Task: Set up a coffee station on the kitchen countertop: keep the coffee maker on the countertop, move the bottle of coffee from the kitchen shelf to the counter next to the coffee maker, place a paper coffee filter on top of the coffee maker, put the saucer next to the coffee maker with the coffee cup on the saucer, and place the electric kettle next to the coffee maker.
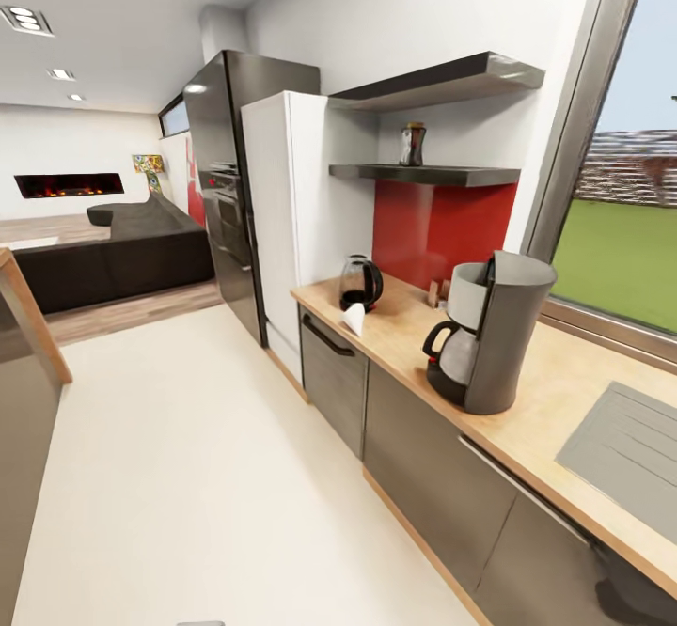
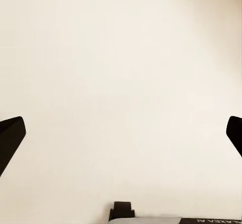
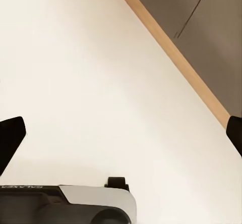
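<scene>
The grey coffee maker [image 1: 489,335] stands on the wooden countertop [image 1: 555,391] with its glass pot in place. Further along the counter, a dark electric kettle [image 1: 360,283] stands near the end, with a white paper filter [image 1: 354,318] lying just in front of it. The bottle of coffee [image 1: 412,144] stands on the lower wall shelf [image 1: 423,174]. My left gripper [image 2: 121,138] is open over bare cream floor. My right gripper [image 3: 121,138] is open too, above the floor beside the cabinet base [image 3: 201,27]. Small brownish items [image 1: 438,292] sit behind the coffee maker, too small to identify.
A grey drainer [image 1: 630,447] is set into the counter at the right. A white fridge [image 1: 291,212] and a black oven column [image 1: 226,184] close off the counter's far end. Wide cream floor [image 1: 207,476] lies left of the cabinets, with a wooden-edged unit [image 1: 28,325] at far left.
</scene>
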### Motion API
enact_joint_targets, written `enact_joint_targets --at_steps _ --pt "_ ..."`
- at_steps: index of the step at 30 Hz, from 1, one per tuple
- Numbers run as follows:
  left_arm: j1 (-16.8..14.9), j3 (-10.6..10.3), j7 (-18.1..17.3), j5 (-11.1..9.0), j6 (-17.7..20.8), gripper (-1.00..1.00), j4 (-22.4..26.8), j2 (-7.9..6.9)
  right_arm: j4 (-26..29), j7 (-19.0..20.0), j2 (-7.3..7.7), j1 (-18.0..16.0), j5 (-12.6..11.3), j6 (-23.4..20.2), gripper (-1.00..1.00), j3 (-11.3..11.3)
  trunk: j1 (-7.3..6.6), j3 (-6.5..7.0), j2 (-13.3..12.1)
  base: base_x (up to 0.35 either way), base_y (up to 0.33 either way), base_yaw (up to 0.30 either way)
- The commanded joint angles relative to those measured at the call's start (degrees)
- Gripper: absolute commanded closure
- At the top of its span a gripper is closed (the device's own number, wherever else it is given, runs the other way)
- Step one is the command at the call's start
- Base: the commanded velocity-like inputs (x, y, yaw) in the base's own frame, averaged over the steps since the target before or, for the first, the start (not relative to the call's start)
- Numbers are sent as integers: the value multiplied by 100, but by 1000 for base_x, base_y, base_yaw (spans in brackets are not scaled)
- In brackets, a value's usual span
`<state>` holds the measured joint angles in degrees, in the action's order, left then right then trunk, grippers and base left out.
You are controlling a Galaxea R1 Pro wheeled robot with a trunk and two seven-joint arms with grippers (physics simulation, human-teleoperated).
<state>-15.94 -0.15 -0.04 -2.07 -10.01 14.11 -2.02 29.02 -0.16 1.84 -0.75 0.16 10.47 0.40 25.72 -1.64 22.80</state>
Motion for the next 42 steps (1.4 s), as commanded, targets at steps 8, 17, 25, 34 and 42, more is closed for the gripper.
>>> enact_joint_targets --at_steps 8,17,25,34,42 --pt "-5 -3 7 -22 -18 -100 -5 0 -1 -2 3 -4 1 16 -100 4 6 -13 12 296 217 0" --pt "-5 -3 5 -25 -18 -100 -5 0 -1 -2 4 -4 1 16 -100 4 6 -13 12 292 222 0" --pt "-5 -3 2 -26 -18 -100 -5 0 -1 -2 1 -4 1 16 -100 4 6 -13 12 284 231 0" --pt "-4 -3 8 -28 -18 -100 -5 0 -1 -2 2 -4 1 16 -100 4 6 -13 12 282 233 0" --pt "-5 -3 2 -24 -20 -100 -5 0 -1 -2 3 -4 -6 16 -100 4 6 -13 12 282 233 0"
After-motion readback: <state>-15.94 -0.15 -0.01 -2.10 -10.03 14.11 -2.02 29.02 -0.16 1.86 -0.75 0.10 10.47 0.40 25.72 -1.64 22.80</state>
